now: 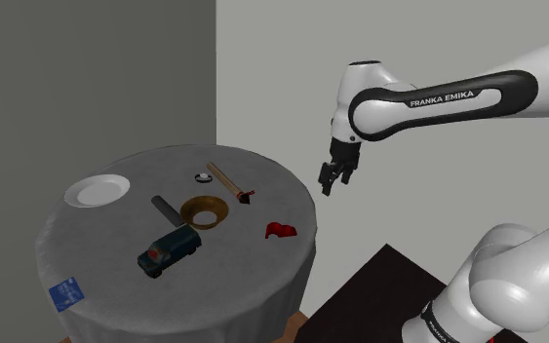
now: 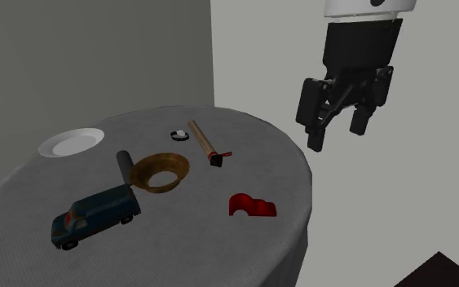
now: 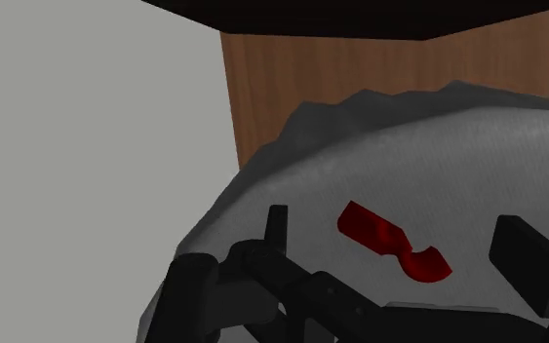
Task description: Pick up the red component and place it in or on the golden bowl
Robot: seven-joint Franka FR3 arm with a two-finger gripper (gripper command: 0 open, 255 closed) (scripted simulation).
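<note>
Both jaws of the pincer (image 2: 337, 137) stand wide apart, holding nothing, well clear of the red component (image 2: 251, 207).

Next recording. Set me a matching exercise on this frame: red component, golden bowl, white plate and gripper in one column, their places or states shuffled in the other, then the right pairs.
Column one:
1. red component
2. golden bowl
3. white plate
4. gripper

Column two:
A. near the rim of the table, on the shoulder view's left
B. open and empty, in the air beyond the table's edge
C. lying alone by the table edge closest to the gripper
D. mid-table, next to the dark van

Pairs: 1-C, 2-D, 3-A, 4-B.
</note>
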